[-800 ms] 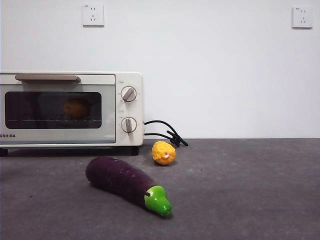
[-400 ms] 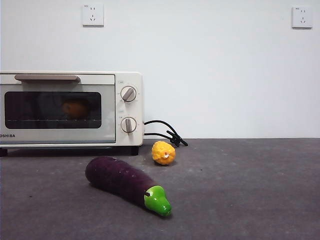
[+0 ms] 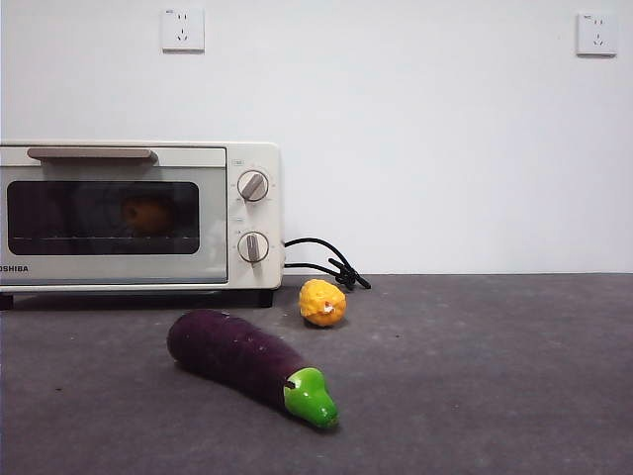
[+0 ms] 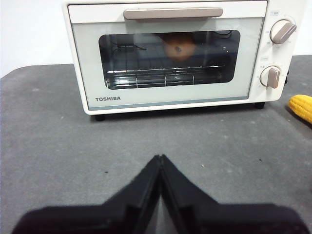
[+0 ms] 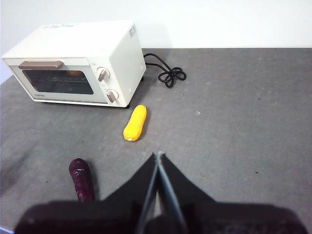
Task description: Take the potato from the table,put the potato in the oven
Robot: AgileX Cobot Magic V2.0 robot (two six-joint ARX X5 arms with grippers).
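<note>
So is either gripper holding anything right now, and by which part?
Nothing is held. The left gripper and right gripper are both shut on nothing; the rounded tan-orange potato sits inside the closed cream-white toaster oven.

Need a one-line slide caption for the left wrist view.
Potato sits inside the closed oven; left gripper shut above the table.

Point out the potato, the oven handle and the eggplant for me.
potato (image 4: 178, 48): left wrist view, its middle, behind the oven's shut glass door.
oven handle (image 3: 91, 153): front view, middle of the bar.
eggplant (image 3: 232, 354): front view, purple body.
</note>
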